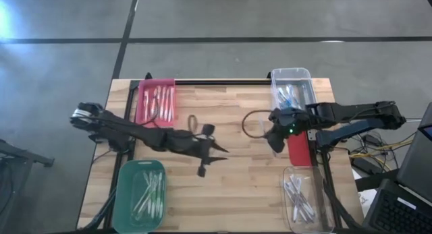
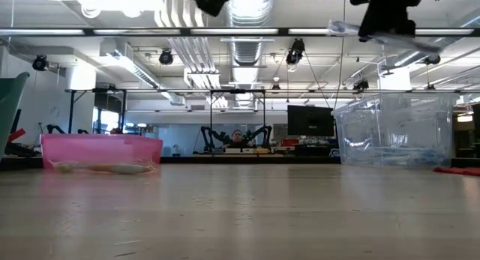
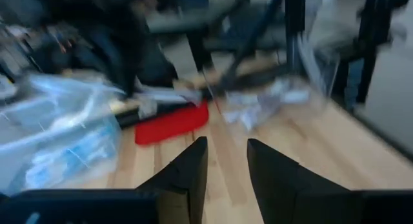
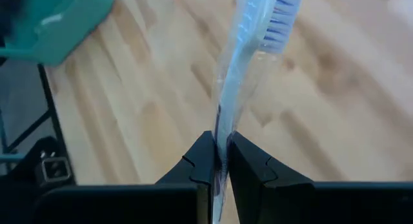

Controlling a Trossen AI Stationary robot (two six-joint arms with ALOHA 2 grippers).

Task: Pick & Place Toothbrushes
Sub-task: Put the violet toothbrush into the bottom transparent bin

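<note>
My right gripper [image 1: 275, 143] hangs above the table's right half, shut on a toothbrush [image 4: 242, 69] in a clear wrapper. In the low view this toothbrush [image 2: 352, 29] shows high above the tabletop. My left gripper [image 3: 227, 150] is open with nothing between its fingers. It hovers over the table's middle [image 1: 214, 156]. More toothbrushes lie in the pink bin [image 1: 140, 102] at the far left, in the green bin [image 1: 120, 193] at the near left, and in the clear bins at the far right [image 1: 291, 71] and near right [image 1: 285, 193]. My right gripper pinches the wrapped toothbrush between its two fingers, on the handle [image 4: 221, 135]. The head with blue bristles [image 4: 282, 14] sticks out on one side of the fingers. The toothbrush is lifted clear of the table and lies across the fingers.
A flat red thing [image 1: 298, 150] lies on the table at the right, between the two clear bins. Bare wood [image 1: 229, 200] stretches across the table's middle and near side. Beyond the table, a person sits at a far workstation [image 2: 237, 137].
</note>
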